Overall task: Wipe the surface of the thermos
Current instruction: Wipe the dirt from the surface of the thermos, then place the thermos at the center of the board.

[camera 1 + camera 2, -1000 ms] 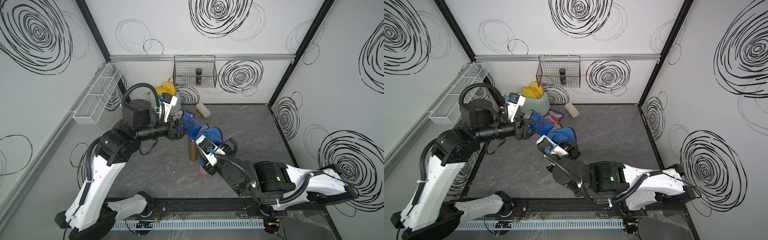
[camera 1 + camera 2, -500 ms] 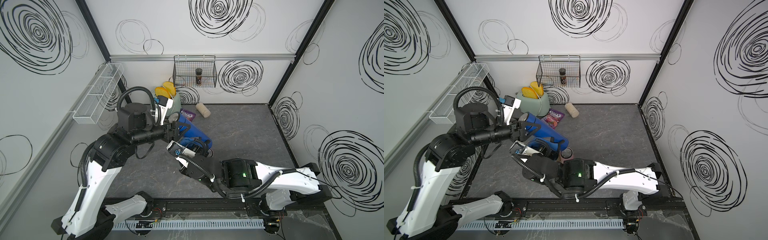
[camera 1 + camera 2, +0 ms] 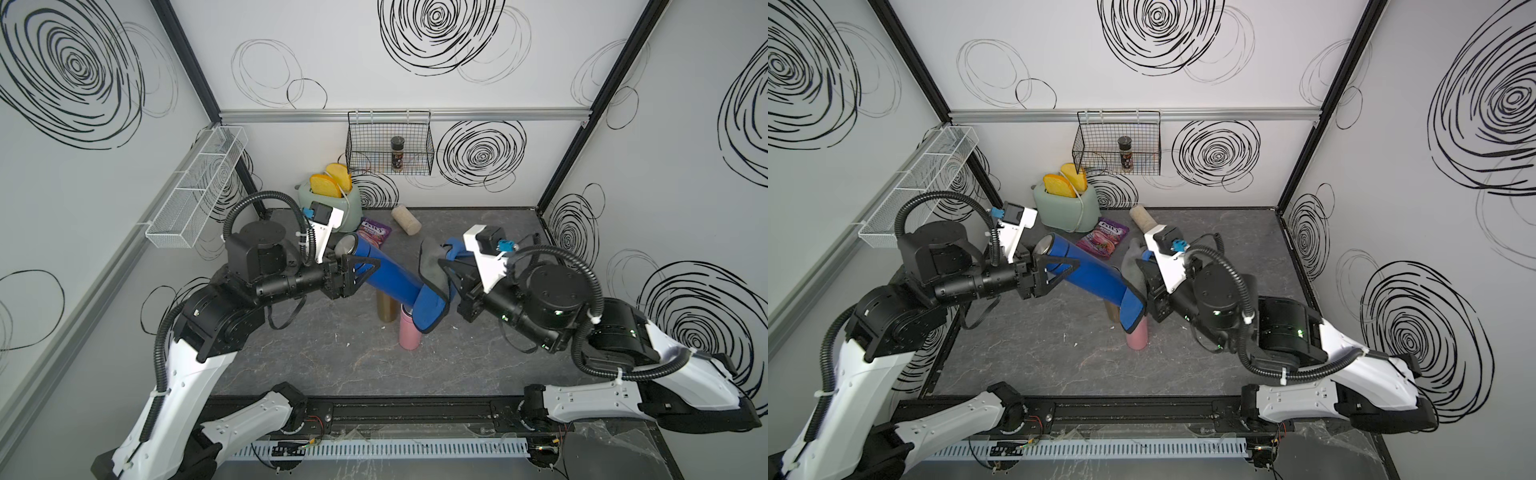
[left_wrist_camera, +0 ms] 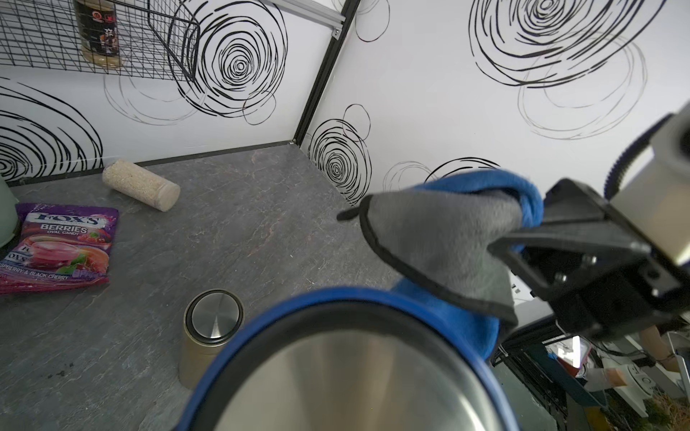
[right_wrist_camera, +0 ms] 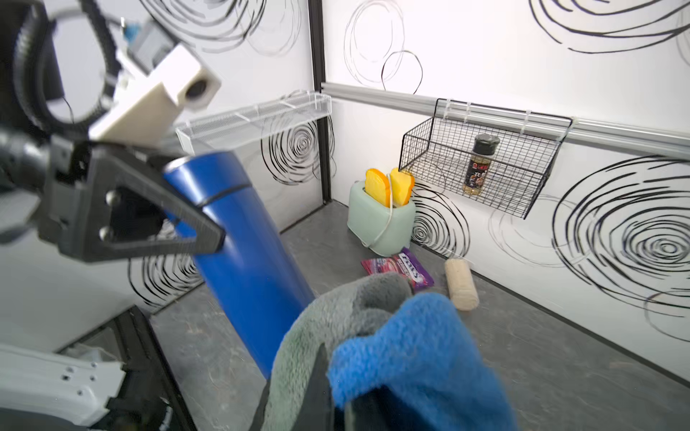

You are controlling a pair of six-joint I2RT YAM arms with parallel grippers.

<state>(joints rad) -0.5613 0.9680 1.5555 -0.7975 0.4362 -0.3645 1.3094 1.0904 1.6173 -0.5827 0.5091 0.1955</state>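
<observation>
The right arm point(image 3: 552, 299), stretched far across under the thermos point(image 3: 390, 278) toward the left arm point(image 3: 216, 316) half a second ago, now sits swung back on its own side. The right end effector point(image 3: 444, 276) now brings the cloth point(image 3: 430, 309) to the thermos's lower end. The gold bottle point(image 3: 386, 309) and pink bottle point(image 3: 408, 336), hidden then, show again on the desk point(image 3: 332, 353).

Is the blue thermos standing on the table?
No, the left fingers hold the blue thermos tilted in the air above the table.

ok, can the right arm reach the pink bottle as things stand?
Probably not: the right hand is shut on the cloth, and the blue thermos and cloth hang over the pink bottle.
</observation>
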